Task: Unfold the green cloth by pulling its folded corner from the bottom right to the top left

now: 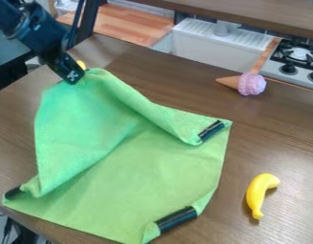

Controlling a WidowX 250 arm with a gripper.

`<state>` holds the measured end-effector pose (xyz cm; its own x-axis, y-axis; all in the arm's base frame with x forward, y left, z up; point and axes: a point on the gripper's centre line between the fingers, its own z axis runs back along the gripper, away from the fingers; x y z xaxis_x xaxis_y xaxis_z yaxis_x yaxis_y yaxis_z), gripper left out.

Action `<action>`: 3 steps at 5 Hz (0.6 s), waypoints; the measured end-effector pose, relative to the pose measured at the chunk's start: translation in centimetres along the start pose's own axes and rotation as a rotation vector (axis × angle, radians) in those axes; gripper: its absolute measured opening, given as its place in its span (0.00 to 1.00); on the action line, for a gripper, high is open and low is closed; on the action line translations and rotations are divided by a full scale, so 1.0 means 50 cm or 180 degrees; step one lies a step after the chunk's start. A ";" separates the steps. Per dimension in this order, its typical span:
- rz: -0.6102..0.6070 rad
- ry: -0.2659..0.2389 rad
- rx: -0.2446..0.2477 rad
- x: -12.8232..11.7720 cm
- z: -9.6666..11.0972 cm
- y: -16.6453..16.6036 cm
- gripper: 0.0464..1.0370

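The black gripper (75,80) hangs at the upper left, shut on the raised far corner of a green cloth (165,176). From there the cloth slopes down in folds and lies spread over the wooden table. Black clips or tape pieces grip its other corners: one at the right (211,131), one at the front (176,220), and one at the left (14,192). A small yellow thing (80,64) shows just behind the raised corner, mostly hidden.
A yellow banana (260,194) lies on the table (286,143) right of the cloth. A toy ice cream cone (251,84) with a pink scoop lies near the back edge. Beyond stand a white sink (203,45) and a stove (300,57).
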<state>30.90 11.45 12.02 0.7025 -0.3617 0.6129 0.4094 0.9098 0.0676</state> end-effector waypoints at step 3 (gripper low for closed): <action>-0.0228 0.0262 -0.0059 -0.010 -0.011 0.067 0.00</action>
<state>32.26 14.55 11.49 0.7161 -0.4419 0.5403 0.4706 0.8773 0.0938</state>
